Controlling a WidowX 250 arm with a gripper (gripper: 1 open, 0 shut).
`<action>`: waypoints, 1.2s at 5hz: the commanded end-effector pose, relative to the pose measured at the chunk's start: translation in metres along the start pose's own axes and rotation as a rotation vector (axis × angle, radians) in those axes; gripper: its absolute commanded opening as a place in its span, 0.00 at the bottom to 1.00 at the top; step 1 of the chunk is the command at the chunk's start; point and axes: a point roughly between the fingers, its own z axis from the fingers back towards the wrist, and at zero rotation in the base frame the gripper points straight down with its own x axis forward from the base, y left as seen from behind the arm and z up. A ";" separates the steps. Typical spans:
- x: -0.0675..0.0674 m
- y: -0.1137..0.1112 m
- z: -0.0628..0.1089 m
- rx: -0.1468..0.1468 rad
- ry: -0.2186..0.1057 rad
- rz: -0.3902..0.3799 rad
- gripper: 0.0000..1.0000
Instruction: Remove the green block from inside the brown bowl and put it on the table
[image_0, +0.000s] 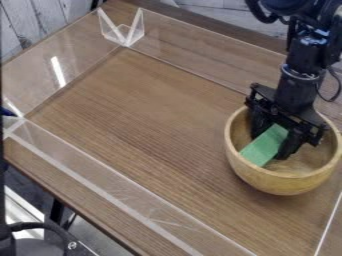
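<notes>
The green block (263, 147) lies tilted inside the brown bowl (274, 183), which sits at the right of the table (147, 130). Its lower end rests toward the bowl's near left wall. My gripper (285, 129) points straight down into the bowl, its black fingers (254, 115) standing on either side of the block's upper end. The jaws are still apart. I cannot see whether the pads touch the block, whose far end is hidden behind the fingers.
Low clear plastic walls (80, 165) edge the tabletop, with a clear folded piece (120, 28) at the far left corner. The bowl sits close to the right wall. Bare wood stretches left of the bowl.
</notes>
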 end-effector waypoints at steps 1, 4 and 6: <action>0.004 0.009 0.003 -0.002 -0.030 0.025 0.00; 0.004 0.008 0.007 -0.003 -0.039 0.028 0.00; 0.004 0.008 0.009 -0.004 -0.046 0.029 0.00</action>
